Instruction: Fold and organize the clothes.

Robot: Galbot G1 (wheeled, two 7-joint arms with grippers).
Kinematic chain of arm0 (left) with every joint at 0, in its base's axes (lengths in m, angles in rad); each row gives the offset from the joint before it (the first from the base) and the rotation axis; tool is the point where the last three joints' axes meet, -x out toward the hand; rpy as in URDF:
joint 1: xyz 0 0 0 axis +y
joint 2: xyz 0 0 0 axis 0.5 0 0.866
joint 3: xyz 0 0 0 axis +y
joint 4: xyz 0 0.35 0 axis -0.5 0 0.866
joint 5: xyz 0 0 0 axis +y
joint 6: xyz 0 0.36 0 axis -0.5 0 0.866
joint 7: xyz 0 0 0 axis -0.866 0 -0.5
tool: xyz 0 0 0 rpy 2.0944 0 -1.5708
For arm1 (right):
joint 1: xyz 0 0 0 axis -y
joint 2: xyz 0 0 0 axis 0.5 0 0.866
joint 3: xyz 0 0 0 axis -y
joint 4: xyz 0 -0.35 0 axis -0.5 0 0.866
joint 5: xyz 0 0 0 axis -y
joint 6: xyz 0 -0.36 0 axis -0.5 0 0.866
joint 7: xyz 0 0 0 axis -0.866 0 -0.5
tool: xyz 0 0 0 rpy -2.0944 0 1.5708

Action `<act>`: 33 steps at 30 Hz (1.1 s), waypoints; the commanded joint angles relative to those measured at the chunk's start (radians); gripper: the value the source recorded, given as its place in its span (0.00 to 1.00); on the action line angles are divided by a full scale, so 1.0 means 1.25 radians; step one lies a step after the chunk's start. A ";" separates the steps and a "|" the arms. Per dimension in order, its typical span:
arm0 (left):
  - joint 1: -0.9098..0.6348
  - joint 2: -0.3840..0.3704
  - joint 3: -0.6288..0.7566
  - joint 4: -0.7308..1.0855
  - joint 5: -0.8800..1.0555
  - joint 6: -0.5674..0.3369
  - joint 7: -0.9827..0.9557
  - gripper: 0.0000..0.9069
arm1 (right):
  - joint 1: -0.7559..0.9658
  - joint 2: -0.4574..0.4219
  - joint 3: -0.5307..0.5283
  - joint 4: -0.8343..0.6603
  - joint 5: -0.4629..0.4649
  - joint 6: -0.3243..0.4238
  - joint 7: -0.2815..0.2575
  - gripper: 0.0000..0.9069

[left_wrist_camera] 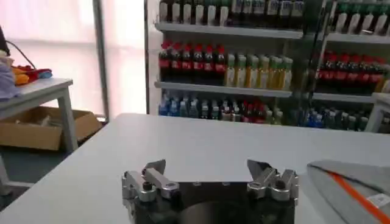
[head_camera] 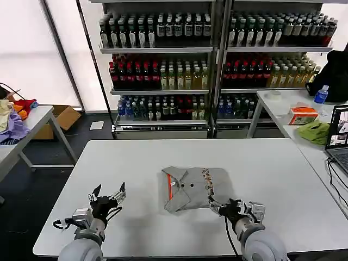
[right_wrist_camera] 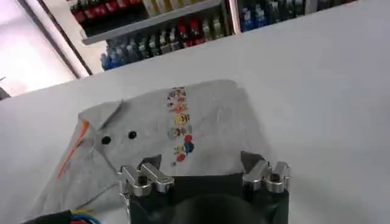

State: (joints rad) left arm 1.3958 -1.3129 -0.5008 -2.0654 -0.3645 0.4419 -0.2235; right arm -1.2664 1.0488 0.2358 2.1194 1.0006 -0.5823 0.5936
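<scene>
Shirt position: folded grey collared shirt (head_camera: pixel 191 188) lies mid-table, nearer the front edge than the back, well clear of both side edges.
Shirt look: orange stripe and dark buttons toward the left side, column of small coloured prints toward the right; collar end faces the left edge.
Shirt long axis: roughly square packet, slightly longer from left to right, a little askew to the table (head_camera: pixel 283 179) edges.
Right claw (head_camera: pixel 221 207): at the shirt's front right corner, touching or just beside the hem; fingers spread, nothing between them.
Left claw (head_camera: pixel 109 194): over bare table near the front edge, well apart from the shirt's left side; fingers spread, empty.
Nearer arm: right, by my reading; the shirt lies ahead of it and toward the back-left.
Coming move, as judged: right claw takes the front right corner, to fold the packet again or to move it.
</scene>
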 commanded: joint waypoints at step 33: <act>0.074 -0.033 -0.042 -0.089 0.018 -0.144 0.051 1.00 | 0.122 0.071 0.135 -0.090 -0.615 0.095 -0.155 1.00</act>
State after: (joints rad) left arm 1.4476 -1.3298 -0.5221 -2.1136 -0.3796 0.3943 -0.1980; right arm -1.1226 1.0910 0.2674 2.1000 0.7310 -0.5678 0.5222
